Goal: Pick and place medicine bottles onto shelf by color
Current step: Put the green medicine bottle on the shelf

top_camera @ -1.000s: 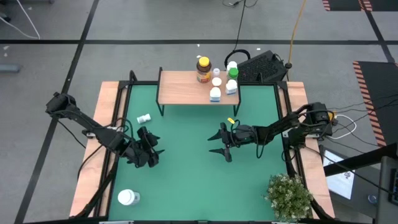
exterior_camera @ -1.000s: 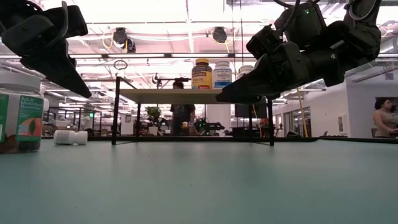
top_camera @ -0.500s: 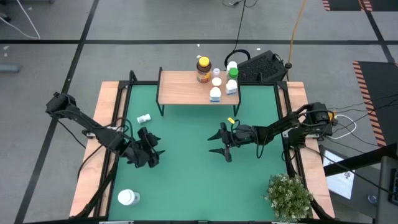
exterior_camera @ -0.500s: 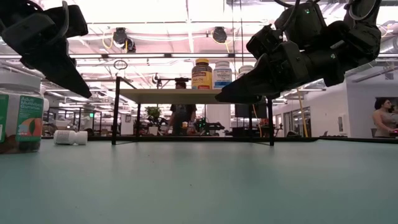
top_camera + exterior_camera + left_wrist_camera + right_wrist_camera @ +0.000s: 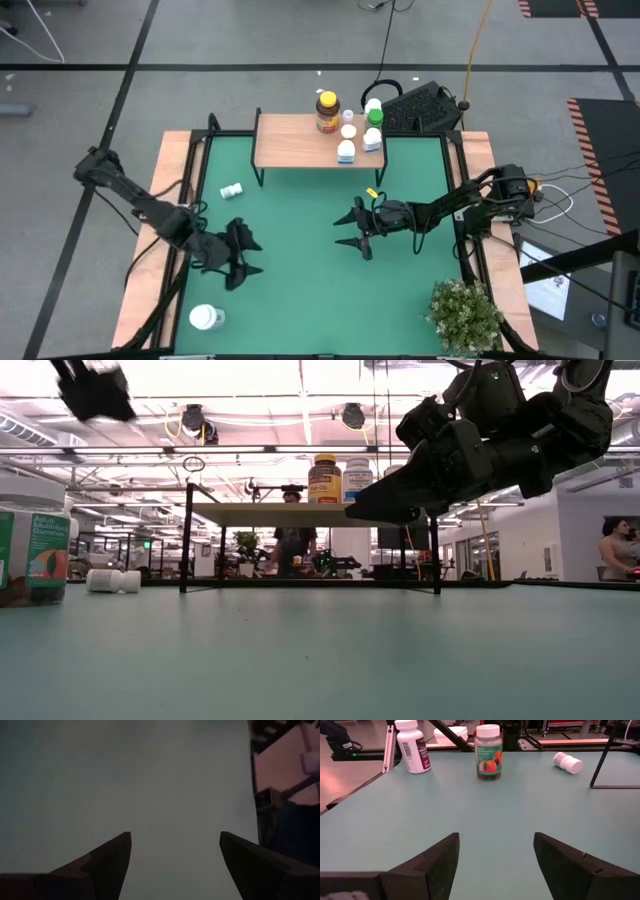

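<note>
The light-wood shelf (image 5: 300,142) stands at the table's far side. On its right part stand an amber bottle with a yellow cap (image 5: 326,112), a green-capped bottle (image 5: 375,118) and several white bottles (image 5: 346,150). A white bottle (image 5: 231,190) lies on its side on the mat at the left. A white-capped bottle (image 5: 206,318) stands near the left front. A gummy bottle (image 5: 488,752) and a white bottle with a purple label (image 5: 415,747) show in the right wrist view. My left gripper (image 5: 248,253) is open and empty above the mat. My right gripper (image 5: 345,230) is open and empty at mid-table.
A leafy plant (image 5: 465,315) stands at the near right corner. A black object (image 5: 420,108) lies behind the shelf. Wooden rims (image 5: 150,250) run along the table's sides. People stand in the room beyond (image 5: 615,550).
My left gripper has gone up and a little toward the table's near edge. In the low view it has risen almost out of the picture's top. It has stayed open.
</note>
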Robot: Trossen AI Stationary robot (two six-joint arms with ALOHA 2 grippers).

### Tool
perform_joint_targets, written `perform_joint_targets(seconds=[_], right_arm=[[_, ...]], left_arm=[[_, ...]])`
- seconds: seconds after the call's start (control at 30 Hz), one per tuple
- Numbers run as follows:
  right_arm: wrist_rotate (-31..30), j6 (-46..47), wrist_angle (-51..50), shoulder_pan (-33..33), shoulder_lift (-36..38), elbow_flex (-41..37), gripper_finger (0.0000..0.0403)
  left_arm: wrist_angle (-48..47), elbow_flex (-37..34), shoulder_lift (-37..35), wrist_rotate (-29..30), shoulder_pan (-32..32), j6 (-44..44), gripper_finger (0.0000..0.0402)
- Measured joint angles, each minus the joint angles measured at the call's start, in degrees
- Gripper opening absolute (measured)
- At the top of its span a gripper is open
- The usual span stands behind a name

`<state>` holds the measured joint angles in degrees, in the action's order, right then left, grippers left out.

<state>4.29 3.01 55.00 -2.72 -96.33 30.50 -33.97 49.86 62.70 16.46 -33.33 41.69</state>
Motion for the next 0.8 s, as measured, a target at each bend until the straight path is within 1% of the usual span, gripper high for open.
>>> perform_joint_targets(seconds=[0.07, 0.13, 0.23, 0.3, 0.43, 0.63, 0.8], right_arm=[[0.0, 0.0, 0.0, 0.0, 0.0, 0.0, 0.0251], [0.0, 0.0, 0.0, 0.0, 0.0, 0.0, 0.0251], [0.0, 0.0, -0.1, 0.0, 0.0, 0.0, 0.0251], [0.0, 0.0, -0.3, 0.0, 0.0, 0.0, 0.0251], [0.0, 0.0, -0.4, 0.0, 0.0, 0.0, 0.0251], [0.0, 0.0, -0.4, 0.0, 0.0, 0.0, 0.0251], [-1.0, 0.0, 0.4, 0.0, 0.0, 0.0, 0.0251]], left_arm=[[-9.9, 4.7, 0.0, 0.2, -1.8, 4.7, 0.0294], [-18.1, 7.4, 0.0, 1.3, -3.8, 8.3, 0.0278], [-24.5, 8.0, -0.1, 5.1, -6.4, 10.2, 0.0252], [-26.0, 6.5, -0.2, 6.4, -7.7, 11.2, 0.0237], [-25.9, 1.8, -0.1, 6.3, -9.1, 11.7, 0.0219], [-25.5, -4.9, -0.3, 6.4, -9.8, 13.0, 0.0223], [-25.3, -5.7, -0.3, 7.5, -9.8, 13.0, 0.0225]])
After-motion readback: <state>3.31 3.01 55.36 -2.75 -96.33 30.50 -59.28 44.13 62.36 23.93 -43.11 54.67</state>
